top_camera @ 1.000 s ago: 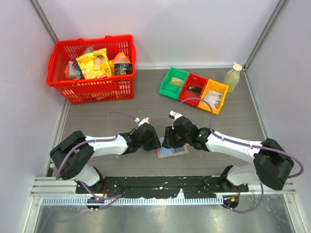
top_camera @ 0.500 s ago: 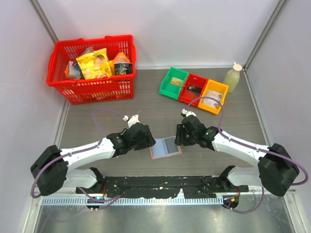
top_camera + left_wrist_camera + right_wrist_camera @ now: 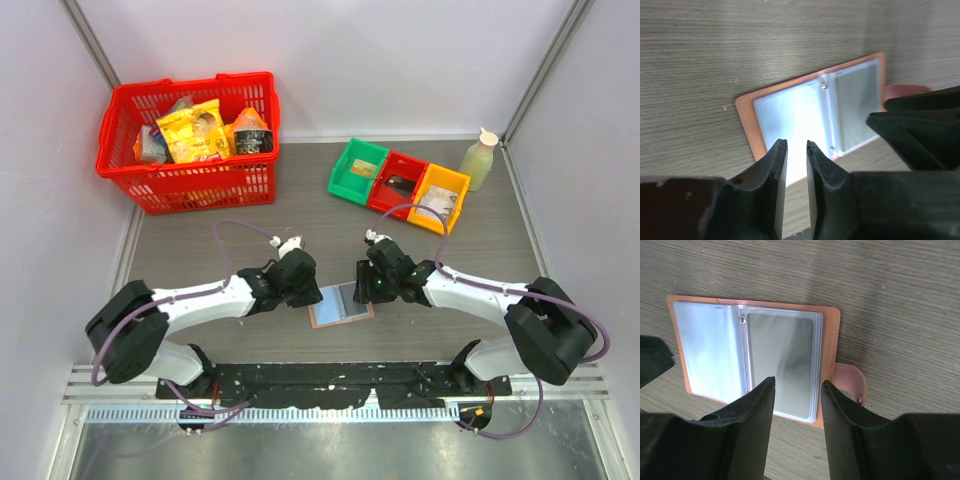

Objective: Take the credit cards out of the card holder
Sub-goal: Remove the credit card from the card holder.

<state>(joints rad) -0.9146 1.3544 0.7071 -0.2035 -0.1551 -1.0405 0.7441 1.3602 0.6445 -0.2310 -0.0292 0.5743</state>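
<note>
Pinkish-tan holder (image 3: pixel 341 303) lies opened flat on the table (image 3: pixel 300 215), clear sleeves up, just below and ahead of both sets of fingertips. A card (image 3: pixel 781 362) sits in the sleeve under the right gripper (image 3: pixel 797 385). I judge it thin, stiff, slick and light, best pinched at the sleeve mouth while the limp holder is pinned. Left gripper (image 3: pixel 796 145) hangs over the other half, jaws narrowly parted and empty. Right jaws are wider apart, also empty. Both arms reach inward, wrists pitched down.

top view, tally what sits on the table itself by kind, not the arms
basket: 1
bins: 3 (green bin, red bin, yellow bin)
bottle: 1
card holder: 1
total: 6
</note>
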